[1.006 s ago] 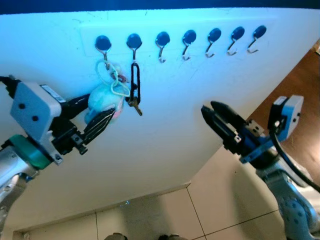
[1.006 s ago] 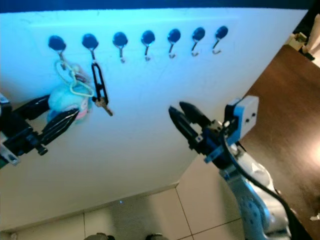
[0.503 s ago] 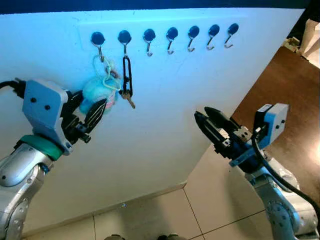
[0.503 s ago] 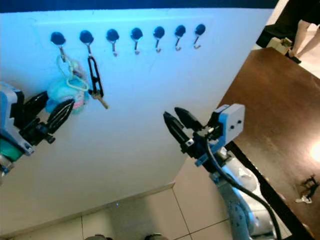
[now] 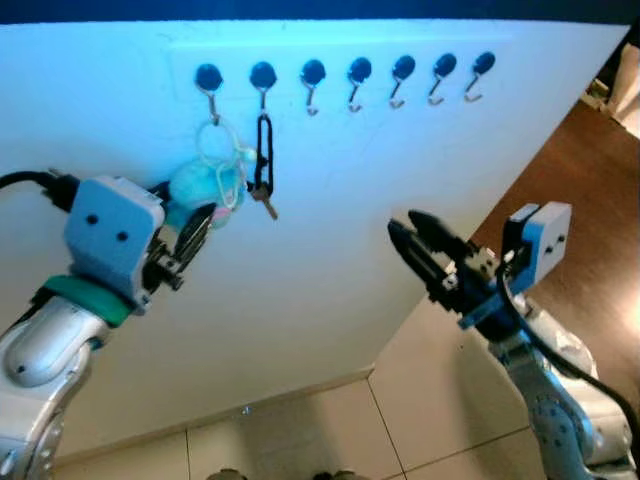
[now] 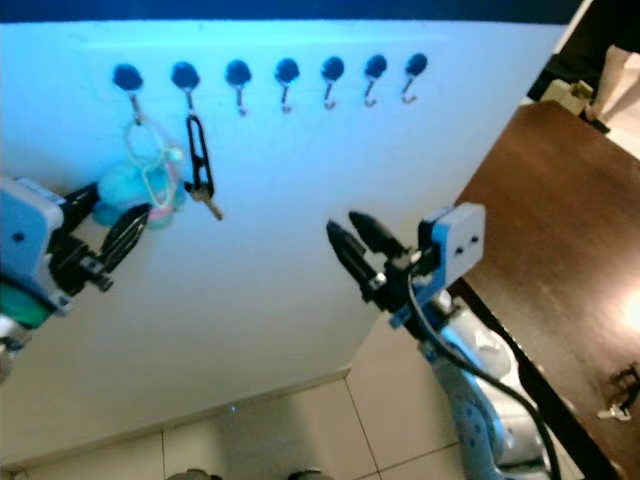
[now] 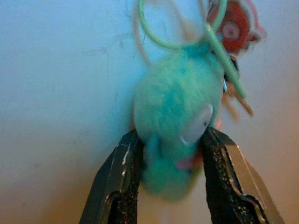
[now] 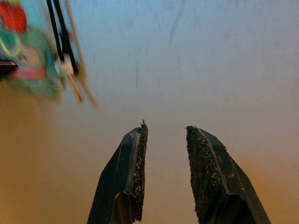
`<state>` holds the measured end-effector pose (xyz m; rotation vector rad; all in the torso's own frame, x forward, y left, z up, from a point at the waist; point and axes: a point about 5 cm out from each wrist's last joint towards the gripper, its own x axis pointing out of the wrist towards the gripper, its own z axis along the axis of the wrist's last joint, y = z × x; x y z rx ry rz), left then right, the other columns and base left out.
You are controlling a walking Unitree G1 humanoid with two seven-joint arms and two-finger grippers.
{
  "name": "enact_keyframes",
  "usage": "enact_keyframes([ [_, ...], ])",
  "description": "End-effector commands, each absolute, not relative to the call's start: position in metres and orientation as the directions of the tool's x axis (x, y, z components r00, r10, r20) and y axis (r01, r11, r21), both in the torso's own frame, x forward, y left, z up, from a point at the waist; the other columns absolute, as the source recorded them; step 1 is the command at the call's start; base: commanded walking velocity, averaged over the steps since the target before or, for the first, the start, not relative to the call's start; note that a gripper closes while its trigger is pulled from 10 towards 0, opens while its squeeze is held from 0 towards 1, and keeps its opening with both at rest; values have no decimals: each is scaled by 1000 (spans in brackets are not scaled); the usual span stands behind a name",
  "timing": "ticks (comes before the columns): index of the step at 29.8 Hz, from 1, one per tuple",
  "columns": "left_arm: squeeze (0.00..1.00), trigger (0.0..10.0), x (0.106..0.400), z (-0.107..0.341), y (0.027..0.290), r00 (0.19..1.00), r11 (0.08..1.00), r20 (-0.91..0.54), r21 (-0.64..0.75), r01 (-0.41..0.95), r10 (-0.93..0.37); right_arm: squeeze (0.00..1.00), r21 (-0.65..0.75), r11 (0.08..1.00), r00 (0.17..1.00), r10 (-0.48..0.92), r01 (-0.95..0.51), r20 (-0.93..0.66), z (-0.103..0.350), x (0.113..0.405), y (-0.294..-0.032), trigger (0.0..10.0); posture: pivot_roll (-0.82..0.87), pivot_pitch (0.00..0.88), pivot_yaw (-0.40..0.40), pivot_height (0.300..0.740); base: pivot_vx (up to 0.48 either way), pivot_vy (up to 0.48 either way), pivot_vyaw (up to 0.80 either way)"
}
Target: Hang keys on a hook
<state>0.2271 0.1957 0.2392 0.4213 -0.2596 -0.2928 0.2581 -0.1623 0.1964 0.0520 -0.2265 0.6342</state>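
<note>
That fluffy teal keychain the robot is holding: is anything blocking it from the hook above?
Nothing visible does. The left tool grips the teal pom-pom, and its pale ring already hangs from the leftmost hook. The black strap with a key hangs beside it, on the next hook.

A bunch of keys (image 5: 222,172) hung from the first hook (image 5: 208,79) at the row's 9 o'clock end, its pale green ring looped over it. Below the ring dangled a fluffy teal pom-pom (image 7: 176,121) with a red charm behind it. From the second hook (image 5: 263,77) hung a black carabiner (image 5: 264,152), a small key tilted toward 5 o'clock beneath.
</note>
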Motion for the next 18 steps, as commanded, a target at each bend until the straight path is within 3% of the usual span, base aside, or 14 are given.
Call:
enact_keyframes([
  [1,0,10000,221,235,198,920,858,130,428,285,-370,0,-30,811,790,577,-585,206,192,258,-166,10000,68,12,2,740,0,0,0],
  [3,0,10000,212,235,196,895,838,103,409,360,-434,0,-31,812,792,577,-584,202,190,258,-166,10000,70,10,3,740,0,0,0],
  [4,592,10000,210,240,199,888,847,118,379,373,-444,0,-30,811,790,577,-585,208,190,261,-165,10000,80,0,2,740,0,0,0],
  [6,592,10000,209,242,201,889,858,137,359,366,-437,0,-29,810,788,578,-586,213,190,262,-164,10000,80,0,2,740,0,0,0],
  [7,1000,10000,212,243,203,893,867,146,348,356,-425,0,-28,808,785,580,-589,219,191,264,-162,10000,78,0,3,740,0,0,0],
  [14,1000,10000,209,235,199,870,842,105,330,426,-482,0,-31,807,782,581,-590,228,193,265,-161,10000,77,0,8,740,0,0,0],
  [18,1000,10000,185,202,197,790,712,-152,358,604,-594,0,-31,804,781,585,-594,218,189,263,-161,10000,81,0,7,740,0,0,0],
])
